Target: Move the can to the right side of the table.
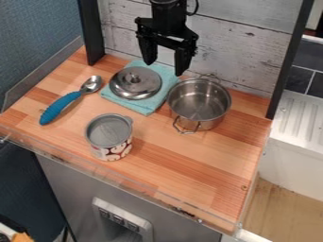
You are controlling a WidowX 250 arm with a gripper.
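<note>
Cylindrical can (110,137) stands upright on striped wooden tabletop (183,168).

White-washed plank wall (252,49) behind

A metal lid (135,81) sits on a teal cloth (147,108), upper centre-left. Right of it stands a steel pot (199,101). A blue-handled spoon (60,107) lies at left.

Upright can (113,146) with grey top and red-and-cream patterned side, near the wooden table's (195,165) front edge.
</note>
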